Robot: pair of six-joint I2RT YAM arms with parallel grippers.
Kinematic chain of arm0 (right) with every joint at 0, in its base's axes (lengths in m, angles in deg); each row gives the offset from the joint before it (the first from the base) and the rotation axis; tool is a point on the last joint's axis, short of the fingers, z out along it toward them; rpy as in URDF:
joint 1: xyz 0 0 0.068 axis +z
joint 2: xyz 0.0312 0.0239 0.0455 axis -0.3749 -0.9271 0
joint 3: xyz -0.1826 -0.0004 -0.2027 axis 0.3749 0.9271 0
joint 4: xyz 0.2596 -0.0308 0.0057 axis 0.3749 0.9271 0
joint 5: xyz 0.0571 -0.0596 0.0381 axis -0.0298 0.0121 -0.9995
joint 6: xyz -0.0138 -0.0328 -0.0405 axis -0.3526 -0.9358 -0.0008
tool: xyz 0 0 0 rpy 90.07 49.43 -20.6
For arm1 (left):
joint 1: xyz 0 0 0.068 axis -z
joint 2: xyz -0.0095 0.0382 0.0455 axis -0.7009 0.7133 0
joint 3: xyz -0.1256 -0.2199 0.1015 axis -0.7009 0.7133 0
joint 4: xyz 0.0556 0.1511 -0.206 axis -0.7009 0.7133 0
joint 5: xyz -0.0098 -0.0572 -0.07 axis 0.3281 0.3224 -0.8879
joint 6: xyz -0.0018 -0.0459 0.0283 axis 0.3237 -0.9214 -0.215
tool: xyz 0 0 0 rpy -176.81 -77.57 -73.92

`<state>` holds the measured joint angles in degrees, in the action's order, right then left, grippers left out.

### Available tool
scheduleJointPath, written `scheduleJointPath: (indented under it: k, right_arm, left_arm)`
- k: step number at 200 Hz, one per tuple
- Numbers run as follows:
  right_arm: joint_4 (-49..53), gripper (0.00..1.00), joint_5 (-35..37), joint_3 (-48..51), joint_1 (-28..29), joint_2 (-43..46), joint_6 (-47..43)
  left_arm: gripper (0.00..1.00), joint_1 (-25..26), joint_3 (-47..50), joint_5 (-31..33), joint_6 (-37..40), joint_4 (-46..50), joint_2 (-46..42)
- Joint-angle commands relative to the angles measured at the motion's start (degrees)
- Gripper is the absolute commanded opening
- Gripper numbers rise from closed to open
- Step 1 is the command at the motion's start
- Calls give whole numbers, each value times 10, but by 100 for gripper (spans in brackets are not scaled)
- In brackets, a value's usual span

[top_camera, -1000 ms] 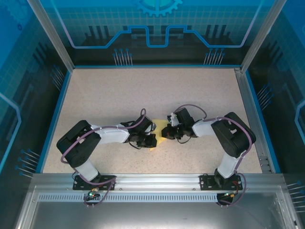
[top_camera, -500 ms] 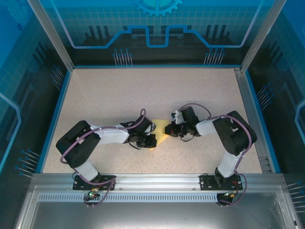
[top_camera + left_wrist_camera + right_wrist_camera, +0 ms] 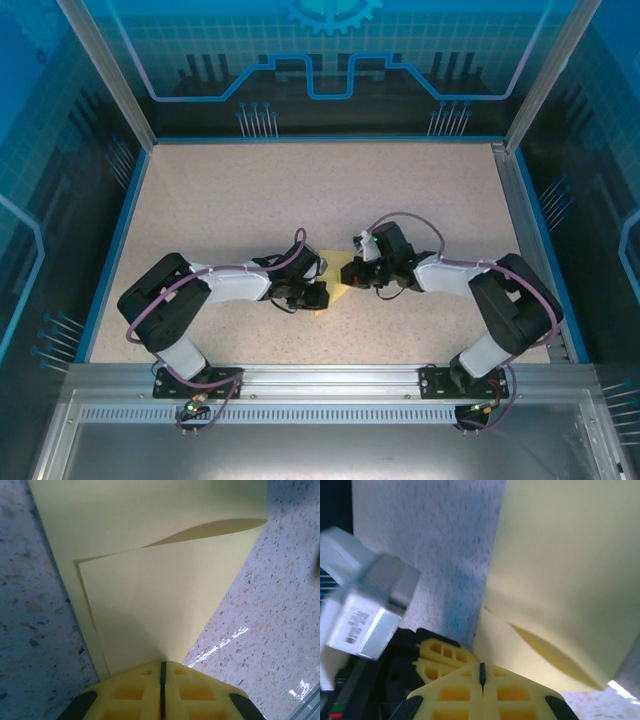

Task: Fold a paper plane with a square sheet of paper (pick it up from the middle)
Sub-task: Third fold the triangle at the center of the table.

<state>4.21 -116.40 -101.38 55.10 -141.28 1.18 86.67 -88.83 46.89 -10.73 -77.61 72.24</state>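
The yellow sheet of paper (image 3: 338, 274) lies on the table between the two grippers. It is partly folded, with one flap (image 3: 150, 605) lying over the lower layer and bulging up along its far edge. My left gripper (image 3: 161, 666) is shut, its tips resting on the near end of the flap. My right gripper (image 3: 481, 667) is also shut, its tips at the paper's (image 3: 560, 575) edge from the other side. From above, the left gripper (image 3: 318, 293) and the right gripper (image 3: 354, 275) nearly meet over the sheet. A paper plane is out of view.
The speckled table (image 3: 300, 190) is bounded by a blue rim and glass walls. In the right wrist view, the left arm's fingers (image 3: 440, 655) and its grey camera block (image 3: 362, 612) sit close on the left. A metal rail (image 3: 320, 380) runs along the near edge.
The right arm's elbow has swung out to the right and its gripper has shifted slightly over the paper. The left arm and the paper have stayed put.
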Motion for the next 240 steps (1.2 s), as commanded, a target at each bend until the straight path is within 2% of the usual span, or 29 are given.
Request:
scheduleJointPath:
  k: [1, 63, 118, 159, 204, 240]
  right_arm:
    - [17, 0, 15, -17, 26, -33, 20]
    - [25, 0, 29, -23, 19, -104, 16]
    - [24, 0, 25, -18, 16, -115, 19]
    - [26, 0, 27, -14, 17, -109, 18]
    - [25, 0, 27, -14, 17, -112, 18]
    - [24, 0, 28, -10, 17, -112, 19]
  left_arm:
    - [10, 3, 22, 51, -6, 61, 20]
    - [11, 3, 23, 41, -4, 54, 6]
    - [15, 3, 20, 18, -7, 64, -59]
    - [18, 3, 7, -25, -18, 48, -85]
    - [18, 2, 1, -58, -33, 17, -41]
    - [17, -1, 16, -34, -39, 17, -23]
